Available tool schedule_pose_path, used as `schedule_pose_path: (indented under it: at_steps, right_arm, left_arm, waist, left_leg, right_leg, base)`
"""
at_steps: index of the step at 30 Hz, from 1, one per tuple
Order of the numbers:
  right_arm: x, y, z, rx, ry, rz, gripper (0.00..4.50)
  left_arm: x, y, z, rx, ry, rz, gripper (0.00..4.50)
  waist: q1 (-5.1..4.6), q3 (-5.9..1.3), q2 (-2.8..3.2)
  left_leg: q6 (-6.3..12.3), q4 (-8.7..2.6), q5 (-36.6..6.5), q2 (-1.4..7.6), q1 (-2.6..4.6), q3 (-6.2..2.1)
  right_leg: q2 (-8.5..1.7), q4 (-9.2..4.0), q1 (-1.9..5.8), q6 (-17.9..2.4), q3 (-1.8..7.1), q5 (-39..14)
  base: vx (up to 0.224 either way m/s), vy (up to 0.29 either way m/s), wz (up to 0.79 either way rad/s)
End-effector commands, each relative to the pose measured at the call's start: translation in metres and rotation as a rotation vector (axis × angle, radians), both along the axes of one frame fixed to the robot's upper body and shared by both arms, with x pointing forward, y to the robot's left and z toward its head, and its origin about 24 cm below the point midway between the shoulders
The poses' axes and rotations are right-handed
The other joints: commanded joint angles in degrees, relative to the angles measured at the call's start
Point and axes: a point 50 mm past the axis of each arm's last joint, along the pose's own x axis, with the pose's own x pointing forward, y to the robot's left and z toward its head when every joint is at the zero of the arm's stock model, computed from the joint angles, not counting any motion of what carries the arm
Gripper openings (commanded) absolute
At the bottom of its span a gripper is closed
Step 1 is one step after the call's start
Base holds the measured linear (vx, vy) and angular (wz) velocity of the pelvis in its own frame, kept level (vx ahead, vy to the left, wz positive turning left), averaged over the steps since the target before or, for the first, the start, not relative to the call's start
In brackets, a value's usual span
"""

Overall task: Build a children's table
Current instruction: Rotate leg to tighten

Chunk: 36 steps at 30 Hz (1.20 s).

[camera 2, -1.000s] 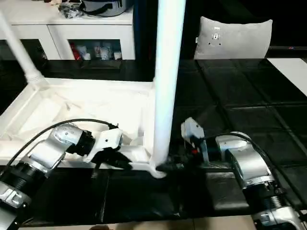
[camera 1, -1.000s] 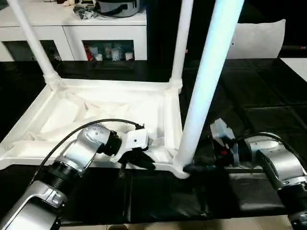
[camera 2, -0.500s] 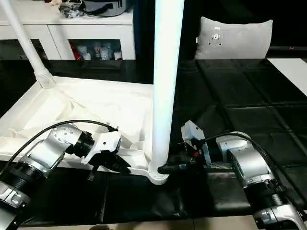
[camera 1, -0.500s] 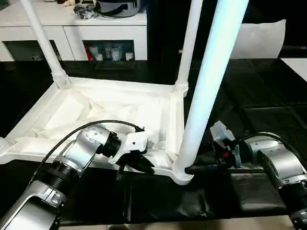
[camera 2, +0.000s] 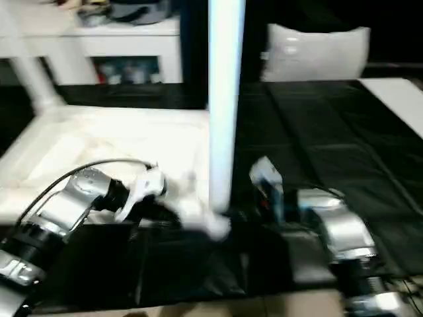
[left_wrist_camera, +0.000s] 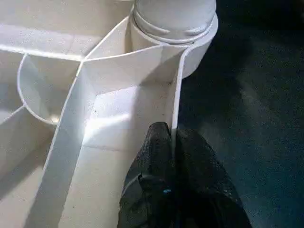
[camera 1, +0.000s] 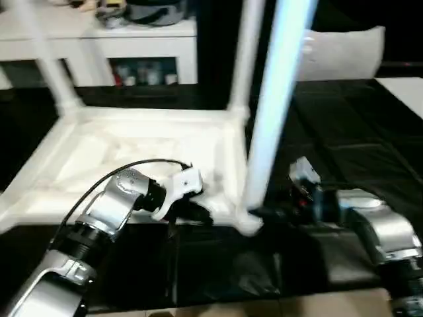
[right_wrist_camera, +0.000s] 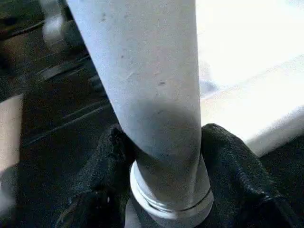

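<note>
We are seating a leg (camera 1: 274, 112) in the near right corner socket (left_wrist_camera: 176, 28) of the inverted tabletop (camera 1: 132, 155), which lies on the black surface (camera 1: 357, 132). The left tool (left_wrist_camera: 175, 156) is pinched shut on the tabletop's thin rim wall. The right tool (right_wrist_camera: 161, 156) clasps the leg's base, one finger on each side. Next, we judge, the leg needs turning or pressing home while the rim is held steady. Two far legs stand upright; the underside shows white ribs.

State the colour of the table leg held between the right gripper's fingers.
White. The leg shows best in the right wrist view, between the right gripper fingers.
</note>
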Motion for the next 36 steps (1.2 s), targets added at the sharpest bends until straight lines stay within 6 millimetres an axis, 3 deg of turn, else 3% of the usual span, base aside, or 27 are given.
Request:
schedule_pose_path:
  at_steps: [1,3,5,8,12,14,18,19,23,27,29,33,36]
  right_arm:
    - [0.010,0.034,0.004,0.041,-0.018,-0.027,1.93]
    - [0.012,0.036,0.003,0.032,-0.020,-0.062,1.93]
    - [0.024,0.042,0.000,0.015,-0.028,-0.249,1.93]
    - [0.035,0.047,-0.003,-0.012,-0.033,-0.447,1.91]
    - [0.040,0.047,-0.004,0.006,-0.040,-0.528,1.90]
    - [0.041,0.043,0.001,0.055,-0.055,-0.554,2.45]
    - [0.042,0.036,0.006,0.079,-0.079,-0.562,2.88]
    - [0.042,0.032,0.008,0.075,-0.097,-0.554,2.96]
    - [0.037,0.019,0.012,0.052,-0.142,-0.445,3.23]
    - [0.028,0.004,0.016,0.011,-0.175,-0.267,3.58]
    - [0.023,-0.001,0.018,-0.006,-0.180,-0.164,3.69]
    - [0.016,-0.006,0.020,-0.009,-0.168,-0.043,3.69]
    - [0.007,-0.011,0.021,-0.025,-0.154,0.109,3.69]
  left_arm:
    - [0.002,-0.038,0.015,-0.104,-0.054,0.016,0.00]
    - [0.003,-0.041,0.015,-0.105,-0.058,0.038,0.00]
    - [0.011,-0.055,0.018,-0.129,-0.088,0.196,0.00]
    - [0.018,-0.067,0.022,-0.157,-0.125,0.330,0.00]
    - [0.015,-0.075,0.024,-0.165,-0.137,0.333,0.00]
    - [0.013,-0.074,0.025,-0.160,-0.151,0.300,0.00]
    - [0.011,-0.069,0.024,-0.145,-0.159,0.269,0.00]
    - [0.010,-0.067,0.023,-0.142,-0.157,0.259,0.00]
    - [0.010,-0.058,0.021,-0.135,-0.157,0.211,0.00]
    - [0.008,-0.045,0.018,-0.110,-0.150,0.119,0.00]
    - [0.006,-0.038,0.017,-0.091,-0.152,0.058,0.00]
    - [0.003,-0.029,0.015,-0.068,-0.145,-0.017,0.00]
    - [-0.001,-0.019,0.013,-0.037,-0.130,-0.130,0.00]
  waist:
    - [-0.34,-3.86,-0.81]
    - [-0.83,-3.86,-0.80]
    - [-1.65,-3.85,-0.70]
    - [-1.99,-4.10,-0.77]
    - [-2.05,-4.49,-0.80]
    - [-1.78,-4.67,-0.47]
    - [-1.48,-4.67,-0.37]
    - [-1.33,-4.59,-0.16]
    - [-0.95,-4.36,-0.24]
    - [0.03,-3.92,-0.34]
    - [0.15,-4.06,-0.36]
    - [0.41,-4.19,-0.41]
    - [1.16,-4.30,-0.46]
  left_leg:
    - [2.40,-3.58,-9.49,-0.50,-0.52,0.50]
    - [2.83,-3.59,-9.49,-0.56,-0.66,0.44]
    - [3.37,-3.51,-8.78,-0.60,-0.58,0.56]
    - [3.81,-3.40,-7.15,-0.77,-0.87,0.54]
    - [5.12,-3.51,-4.04,-0.40,-1.26,0.35]
    - [6.26,-3.45,-2.36,-0.23,-1.18,0.37]
    - [7.24,-3.44,-1.32,0.06,-1.06,0.41]
    - [7.11,-3.46,-1.68,0.12,-0.97,0.48]
    - [6.55,-3.59,-4.19,0.09,-0.88,0.64]
    - [5.72,-3.84,-8.04,0.11,-0.36,0.78]
    - [5.28,-3.82,-7.61,0.07,-0.45,0.66]
    - [5.64,-3.78,-7.10,0.25,-0.43,0.58]
    - [6.11,-3.69,-6.75,0.40,-0.34,0.64]
  right_leg:
    - [-2.84,-5.63,3.91,-1.02,1.73,-29.16]
    - [-2.86,-5.70,4.02,-0.97,1.69,-28.98]
    - [-2.70,-5.71,3.68,-1.64,1.89,-27.84]
    - [-2.71,-5.50,3.94,-2.00,1.84,-26.61]
    - [-2.81,-4.39,4.26,-3.85,2.46,-19.93]
    - [-2.88,-3.66,4.26,-5.87,2.82,-15.41]
    - [-2.93,-3.17,4.23,-8.16,3.04,-11.88]
    - [-2.97,-3.18,4.18,-8.52,3.08,-12.01]
    - [-2.93,-3.61,4.24,-7.78,3.05,-14.57]
    - [-2.97,-4.51,4.03,-5.34,2.95,-20.77]
    - [-2.93,-4.50,4.12,-4.67,2.86,-21.39]
    - [-2.96,-4.21,4.12,-5.01,2.97,-20.32]
    - [-3.01,-3.89,3.98,-5.95,3.12,-19.08]
  base:
    - [0.000,0.000,0.00]
    - [0.000,0.000,0.00]
    - [0.000,0.000,0.00]
    - [0.000,0.000,0.00]
    - [0.000,0.000,0.00]
    - [0.000,0.000,0.00]
    - [0.000,0.000,0.00]
    - [0.000,0.000,0.00]
    - [0.000,0.000,0.00]
    - [0.000,0.000,0.00]
    - [0.000,0.000,0.00]
    - [0.000,0.000,0.00]
    - [0.000,0.000,0.00]
